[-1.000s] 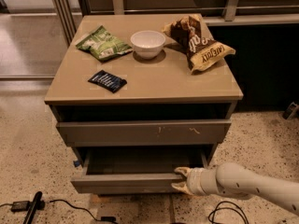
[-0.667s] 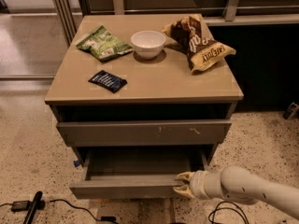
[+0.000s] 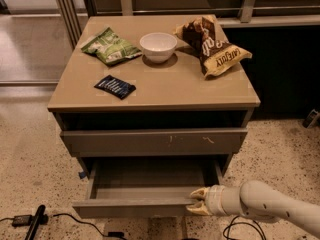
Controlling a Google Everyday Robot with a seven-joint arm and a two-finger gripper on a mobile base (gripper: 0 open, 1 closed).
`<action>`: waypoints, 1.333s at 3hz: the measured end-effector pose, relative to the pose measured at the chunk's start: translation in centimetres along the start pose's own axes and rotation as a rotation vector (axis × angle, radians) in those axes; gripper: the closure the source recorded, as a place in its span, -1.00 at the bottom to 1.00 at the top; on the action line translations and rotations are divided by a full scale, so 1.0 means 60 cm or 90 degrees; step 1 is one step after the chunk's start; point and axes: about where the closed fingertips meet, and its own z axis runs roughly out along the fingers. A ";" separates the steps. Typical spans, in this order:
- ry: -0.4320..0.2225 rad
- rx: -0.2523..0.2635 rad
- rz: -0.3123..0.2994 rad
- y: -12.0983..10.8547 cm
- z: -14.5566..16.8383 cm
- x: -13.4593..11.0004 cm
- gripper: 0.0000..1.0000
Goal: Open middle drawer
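The middle drawer [image 3: 130, 209] is pulled well out of the grey-brown cabinet. Its plain front panel faces me and its flat grey inside [image 3: 150, 176] is bare. My gripper [image 3: 196, 202] is at the right end of that front panel, with its cream fingers [image 3: 199, 193] partly open at the panel's top edge. My white arm [image 3: 270, 206] reaches in from the lower right. Above the open drawer sits the taller front panel with pale scratch marks [image 3: 150, 141], which is closed.
On the cabinet top [image 3: 165, 91] lie a white bowl [image 3: 158, 46], a green snack bag [image 3: 110, 46], a brown chip bag [image 3: 212, 46] and a dark blue packet [image 3: 115, 86]. A black cable and plug [image 3: 30, 220] lie on the speckled floor at lower left.
The middle drawer has slid further out toward me. My gripper has moved with its front panel, out toward me.
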 end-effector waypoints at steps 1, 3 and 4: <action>0.000 0.000 0.000 0.000 0.000 0.000 -0.35; 0.000 0.000 0.000 0.000 0.000 0.000 -1.00; 0.000 0.000 0.000 0.000 0.000 0.000 -1.00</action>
